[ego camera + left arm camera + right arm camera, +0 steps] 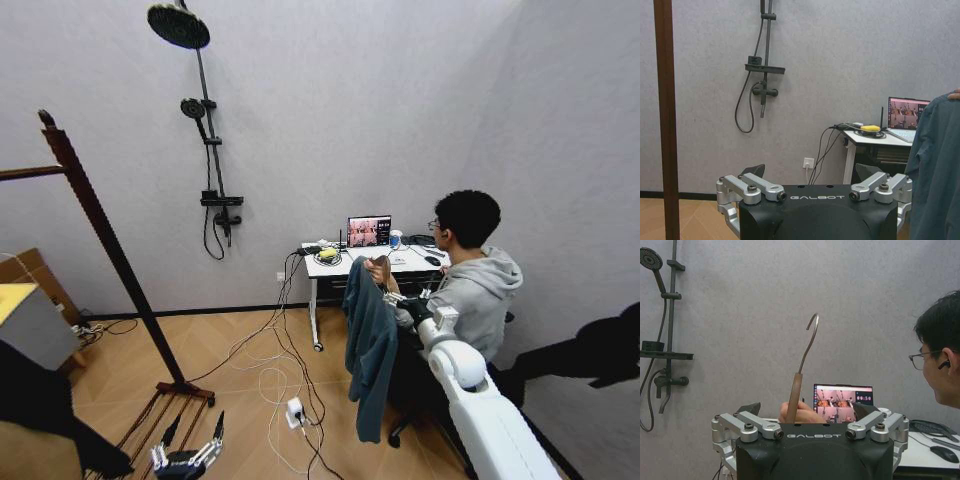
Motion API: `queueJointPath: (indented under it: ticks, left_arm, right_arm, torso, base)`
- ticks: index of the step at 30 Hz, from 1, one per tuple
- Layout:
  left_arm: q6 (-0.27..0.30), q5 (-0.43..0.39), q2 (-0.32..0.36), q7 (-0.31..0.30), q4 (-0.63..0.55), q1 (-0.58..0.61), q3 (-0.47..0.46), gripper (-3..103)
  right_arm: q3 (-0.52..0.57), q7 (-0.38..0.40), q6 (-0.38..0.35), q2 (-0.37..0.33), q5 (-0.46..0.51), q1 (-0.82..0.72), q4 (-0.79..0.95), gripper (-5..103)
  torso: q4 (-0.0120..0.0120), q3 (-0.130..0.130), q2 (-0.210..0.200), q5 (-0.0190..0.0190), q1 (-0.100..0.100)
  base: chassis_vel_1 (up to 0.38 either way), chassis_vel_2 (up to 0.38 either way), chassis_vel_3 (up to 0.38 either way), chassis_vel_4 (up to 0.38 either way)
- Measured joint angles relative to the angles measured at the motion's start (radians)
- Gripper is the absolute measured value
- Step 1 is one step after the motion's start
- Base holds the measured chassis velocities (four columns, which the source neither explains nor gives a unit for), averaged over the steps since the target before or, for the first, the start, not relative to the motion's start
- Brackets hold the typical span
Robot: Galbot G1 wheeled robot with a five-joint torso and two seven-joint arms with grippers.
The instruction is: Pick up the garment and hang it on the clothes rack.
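Left end effector (188,458): at about table height, fingers spread, empty.
Right end effector (400,300): extended at the garment (371,345); open, empty.
Garment: hangs mid-room, a person's hand (378,268) gripping its hanger (803,366).
Table (335,266): behind, against the wall.

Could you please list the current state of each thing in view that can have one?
Garment: hanging on its hanger, held up by a person's hand.
Hanger hook: upright, free.
Clothes rack: standing, bar bare where visible.
Laptop: open, screen on.
Left gripper: open, at about table height.
Right gripper: open, at the garment.
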Motion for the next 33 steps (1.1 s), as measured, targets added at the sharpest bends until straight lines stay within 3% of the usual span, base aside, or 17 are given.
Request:
queueJointPath:
  ticks: [8, 21, 33]
  left_arm:
    - [0.000, 0.000, 0.000, 0.000, 0.000, 0.000, 0.000, 100]
    - [0.000, 0.000, 0.000, 0.000, 0.000, 0.000, 0.000, 100]
    - [0.000, 0.000, 0.000, 0.000, 0.000, 0.000, 0.000, 100]
  right_arm:
    - [-0.070, -0.026, 0.000, -0.033, 0.022, 0.132, -0.125, 103]
    - [-0.139, -0.039, 0.012, -0.022, 0.021, 0.206, -0.220, 52]
    - [-0.151, -0.031, 0.009, -0.030, 0.031, 0.209, -0.208, 14]
  torso:
    - [-0.0001, 0.000, 0.000, 0.0001, 0.000]
    - [-0.0001, 0.000, 0.000, 0.0001, 0.000]
    - [-0.0003, 0.000, 0.000, 0.0002, 0.000]
  base:
    - [0.000, 0.000, 0.000, 0.000]
    - [0.000, 0.000, 0.000, 0.000]
    - [0.000, 0.000, 0.000, 0.000]
